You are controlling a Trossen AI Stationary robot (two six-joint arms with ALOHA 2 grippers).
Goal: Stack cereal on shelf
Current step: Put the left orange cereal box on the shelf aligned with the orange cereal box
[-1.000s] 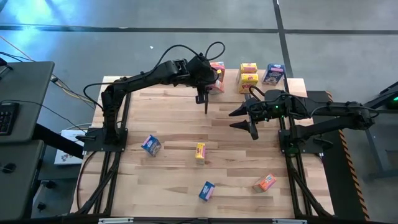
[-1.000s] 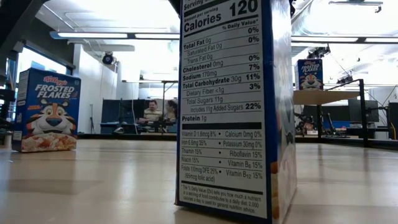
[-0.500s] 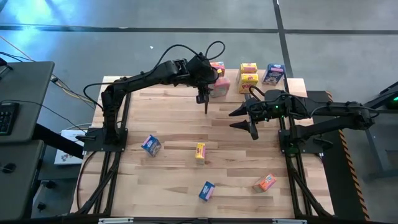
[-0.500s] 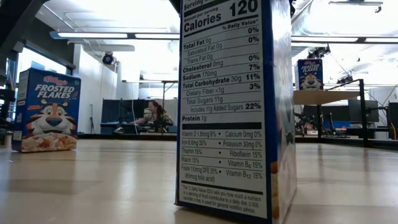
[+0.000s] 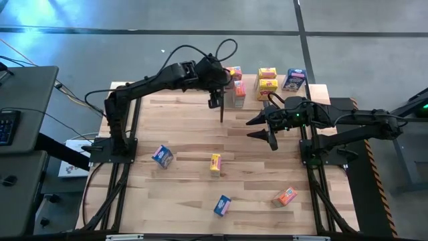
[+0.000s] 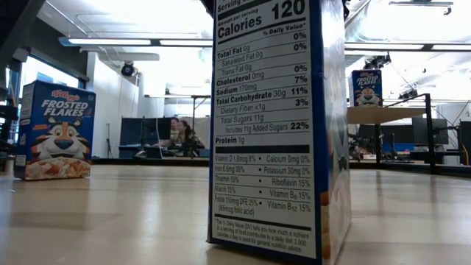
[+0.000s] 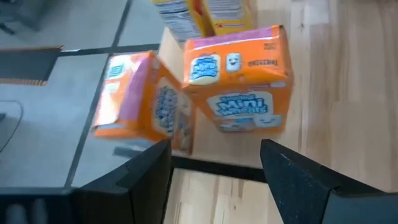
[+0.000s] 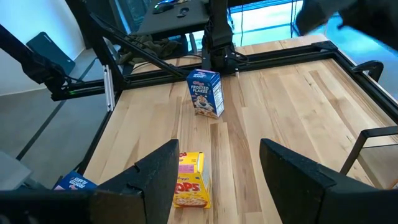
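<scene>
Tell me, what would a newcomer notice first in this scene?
Probably the left gripper at the far edge of the table, its jaws open in front of two orange-pink cereal boxes on the small raised shelf, beside yellow boxes and a blue one. Four more little boxes lie scattered on the plank tabletop nearer the camera.

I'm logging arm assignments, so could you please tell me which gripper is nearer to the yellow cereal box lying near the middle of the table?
The right gripper is nearer, up and to the right of the yellow box. The left gripper hovers farther away, by the shelf.
</scene>
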